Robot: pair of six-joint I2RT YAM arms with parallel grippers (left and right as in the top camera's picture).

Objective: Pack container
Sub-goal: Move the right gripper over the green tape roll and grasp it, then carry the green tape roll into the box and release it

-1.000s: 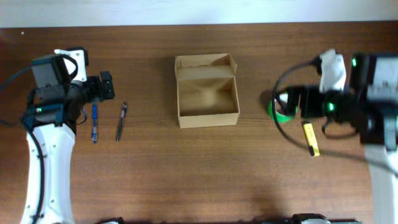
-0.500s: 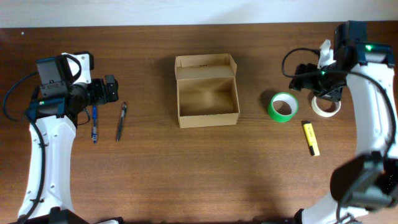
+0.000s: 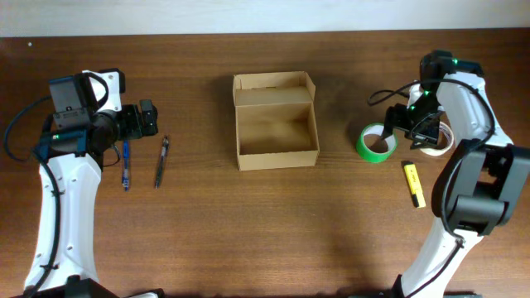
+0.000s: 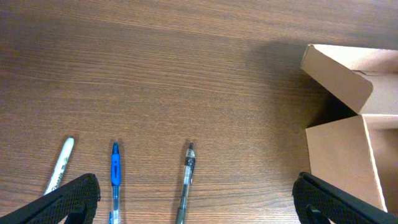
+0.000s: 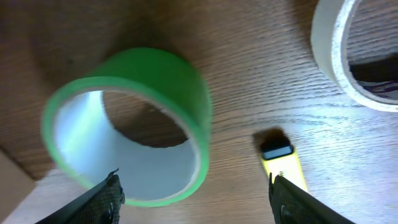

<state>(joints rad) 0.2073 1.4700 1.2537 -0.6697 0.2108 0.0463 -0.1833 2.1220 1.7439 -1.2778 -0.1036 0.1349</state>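
The container (image 3: 277, 155) is an open tan cardboard box at the table's middle, with its flap lid standing at the far side; it looks empty. Its corner shows in the left wrist view (image 4: 343, 149). My right gripper (image 3: 399, 124) is open and hovers over a green tape roll (image 3: 375, 143), between it and a white tape roll (image 3: 436, 141). In the right wrist view the jaws (image 5: 199, 200) straddle the green roll (image 5: 163, 73) and hold nothing. My left gripper (image 3: 146, 118) is open and empty above the pens, its jaws (image 4: 196, 205) wide apart.
A blue pen (image 3: 126, 163) and a black pen (image 3: 161, 162) lie left of the box; a white marker (image 4: 59, 165) lies beside them. A yellow highlighter (image 3: 414, 184) lies near the green roll, also in the right wrist view (image 5: 283, 167).
My right arm has come down toward the table, and its gripper now hovers by the green roll. My left gripper shifted slightly right. No object has moved.
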